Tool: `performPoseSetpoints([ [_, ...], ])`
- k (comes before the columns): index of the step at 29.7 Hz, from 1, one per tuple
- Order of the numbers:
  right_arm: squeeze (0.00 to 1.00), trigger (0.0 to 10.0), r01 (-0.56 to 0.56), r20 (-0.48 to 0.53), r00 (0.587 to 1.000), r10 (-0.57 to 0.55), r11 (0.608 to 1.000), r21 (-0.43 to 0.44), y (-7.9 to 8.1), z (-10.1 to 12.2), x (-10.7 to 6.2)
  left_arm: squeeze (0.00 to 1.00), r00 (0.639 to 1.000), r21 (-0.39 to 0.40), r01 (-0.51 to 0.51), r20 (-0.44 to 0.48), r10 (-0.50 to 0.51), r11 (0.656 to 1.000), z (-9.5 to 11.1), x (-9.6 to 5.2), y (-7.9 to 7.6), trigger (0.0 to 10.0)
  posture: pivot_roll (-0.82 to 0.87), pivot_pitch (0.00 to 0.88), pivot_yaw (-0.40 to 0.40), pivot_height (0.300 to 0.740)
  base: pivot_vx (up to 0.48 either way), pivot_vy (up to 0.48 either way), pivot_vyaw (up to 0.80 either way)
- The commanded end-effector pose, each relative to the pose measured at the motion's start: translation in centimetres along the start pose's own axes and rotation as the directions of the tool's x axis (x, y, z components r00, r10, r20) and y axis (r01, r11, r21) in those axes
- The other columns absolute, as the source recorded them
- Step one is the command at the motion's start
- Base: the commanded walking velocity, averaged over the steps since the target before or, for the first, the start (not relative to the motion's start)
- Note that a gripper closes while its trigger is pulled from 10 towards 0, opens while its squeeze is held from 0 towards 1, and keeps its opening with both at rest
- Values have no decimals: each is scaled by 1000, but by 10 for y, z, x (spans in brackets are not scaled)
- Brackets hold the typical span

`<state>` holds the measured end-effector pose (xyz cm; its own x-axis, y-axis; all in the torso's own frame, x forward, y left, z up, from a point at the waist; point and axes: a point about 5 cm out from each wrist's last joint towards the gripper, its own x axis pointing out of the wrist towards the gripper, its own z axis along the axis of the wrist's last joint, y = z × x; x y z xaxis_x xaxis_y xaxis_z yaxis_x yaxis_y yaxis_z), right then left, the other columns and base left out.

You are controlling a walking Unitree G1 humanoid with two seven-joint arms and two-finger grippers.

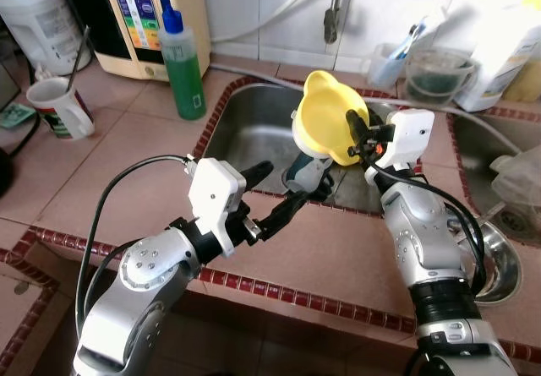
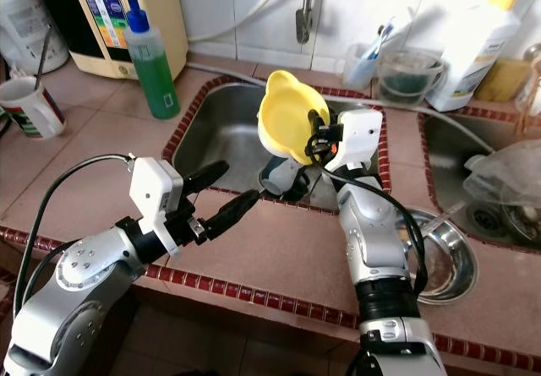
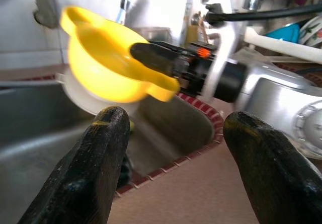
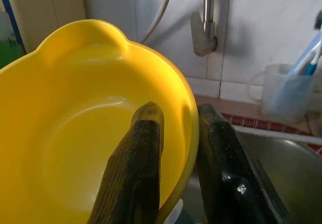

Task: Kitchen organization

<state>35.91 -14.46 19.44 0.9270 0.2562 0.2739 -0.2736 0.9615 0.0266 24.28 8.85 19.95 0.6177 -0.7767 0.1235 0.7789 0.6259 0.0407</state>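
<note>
**Yellow bowl held over the sink by your right tool**

The yellow bowl [image 1: 328, 116] is up in the air above the steel sink [image 1: 245, 131], tipped on its side. Your right tool [image 4: 177, 148] is clamped on its rim: in the right wrist view you can see one black finger [image 4: 137, 163] inside the bowl and the other outside, with the yellow wall pinched between them. Below the bowl, in the sink, something white and teal sits upright; you cannot tell what it is.

Your left tool [image 1: 272, 192] hovers over the front edge of the sink, well above the pink tiled tabletop [image 1: 321, 253], its fingers spread apart and gripping nothing. It points toward the bowl and stays clear of it.

On the tabletop to the left of the sink you have a green bottle [image 1: 183, 68] with a blue cap, and farther left a white cup [image 1: 61, 108]. A faucet [image 2: 303, 8] hangs from the tiled wall behind the sink.
</note>
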Motion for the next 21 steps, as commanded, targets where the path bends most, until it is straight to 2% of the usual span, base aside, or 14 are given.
performPoseSetpoints([
  [1, 0, 10000, -15, -2, 1000, 15, 1000, 28, 1, 3, 5, 0, 1000, -1, 18, 0, -18, 1000, 6, -2, -6, 10000, -18, 235, 14, 740, 0, 0, 0],
  [10, 0, 10000, -46, -37, 998, 51, 991, 128, 9, 5, 17, 0, 999, -6, 44, -24, -44, 999, 12, -5, -9, 10000, -10, 286, 27, 740, 0, 0, 0],
  [12, 0, 10000, -46, -45, 998, 53, 988, 147, 10, 4, 18, 0, 999, -7, 45, -27, -45, 999, 13, -5, -10, 10000, -10, 287, 26, 740, 0, 0, 0],
  [15, 0, 10000, -36, -93, 994, 58, 974, 222, 13, 1, 18, 0, 998, -8, 48, -28, -48, 999, 15, -4, -10, 10000, -8, 292, 27, 740, 0, 0, 0],
  [21, 0, 10000, -16, -131, 990, 52, 964, 264, 15, -2, 17, 0, 999, -8, 40, -28, -40, 999, 16, -4, -10, 10000, -7, 290, 23, 740, 0, 0, 0],
])
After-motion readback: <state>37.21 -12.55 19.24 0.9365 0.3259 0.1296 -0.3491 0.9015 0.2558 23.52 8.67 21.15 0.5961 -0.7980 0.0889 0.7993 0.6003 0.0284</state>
